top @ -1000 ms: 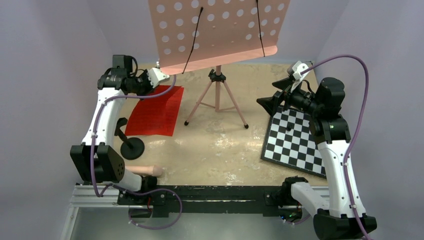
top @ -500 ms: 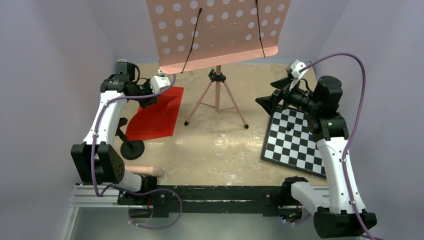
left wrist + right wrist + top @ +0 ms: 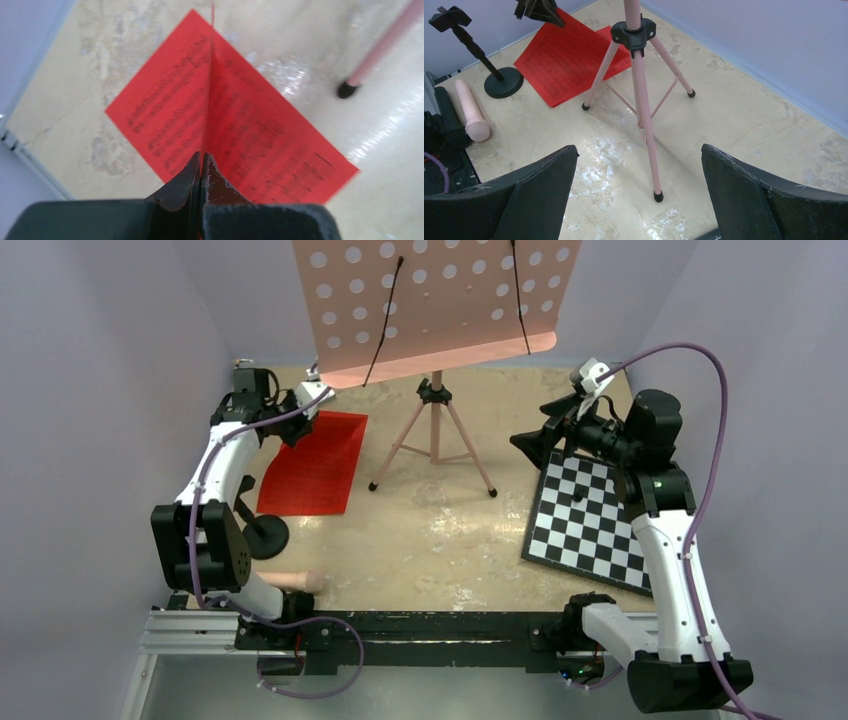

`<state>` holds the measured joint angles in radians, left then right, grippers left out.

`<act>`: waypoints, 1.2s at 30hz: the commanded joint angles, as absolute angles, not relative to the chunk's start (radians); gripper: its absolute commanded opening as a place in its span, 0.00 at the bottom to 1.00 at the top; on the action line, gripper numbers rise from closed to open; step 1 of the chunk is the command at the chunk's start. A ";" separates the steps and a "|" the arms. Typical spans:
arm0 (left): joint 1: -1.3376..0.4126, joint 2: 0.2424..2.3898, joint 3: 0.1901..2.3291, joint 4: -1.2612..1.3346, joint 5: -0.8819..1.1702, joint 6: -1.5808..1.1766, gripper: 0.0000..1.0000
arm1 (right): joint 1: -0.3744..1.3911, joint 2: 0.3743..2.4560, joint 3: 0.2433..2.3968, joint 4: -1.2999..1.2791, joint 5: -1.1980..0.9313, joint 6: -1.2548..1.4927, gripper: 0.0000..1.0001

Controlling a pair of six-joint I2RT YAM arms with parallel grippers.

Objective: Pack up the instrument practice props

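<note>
At the far left of the surface (image 3: 430, 540), your left claw (image 3: 295, 425) is pinched fully shut on the red sheet-music pages (image 3: 315, 465). In the left wrist view the two fingers (image 3: 220, 187) press together with a thin red edge caught between them. That edge shows only as a line running away from the tips, so you cannot tell how much of the paper is lifted. The rest of the red paper lies flat on the surface below, printed side up, left of the stand's legs.

The pink music stand (image 3: 436, 430) is upright in the middle at the back. Its three tripod feet rest on the surface and its hole-perforated desk (image 3: 440, 300) tilts above them.

Your right claw (image 3: 540, 435) hovers at the right, spread as wide as it goes and holding nothing. It points toward the stand, and in the right wrist view the nearest leg shows between its fingers. Below that arm lies the black-and-white checkerboard (image 3: 590, 520).

Near your left arm, the black round base (image 3: 265, 536) sits just beside the near corner of the red pages, with a black post rising from it. The pink rod (image 3: 297, 582) lies flat close to the near edge, apart from the base.
</note>
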<state>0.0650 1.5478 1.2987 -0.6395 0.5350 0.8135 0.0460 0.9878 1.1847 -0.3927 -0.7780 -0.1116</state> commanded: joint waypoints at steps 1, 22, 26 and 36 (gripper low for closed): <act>0.072 1.587 1.325 -0.362 0.414 0.744 0.00 | 0.051 0.980 1.204 -0.374 -0.784 -0.107 0.99; 0.054 1.825 1.432 -0.247 0.151 0.757 0.26 | 0.051 0.997 1.213 -0.396 -0.765 -0.126 0.99; 0.039 1.826 1.406 -0.190 0.062 0.741 0.46 | 0.051 0.996 1.210 -0.397 -0.757 -0.130 0.99; 0.023 1.763 1.316 -0.152 -0.063 0.716 0.57 | 0.051 1.004 1.211 -0.394 -0.751 -0.138 0.99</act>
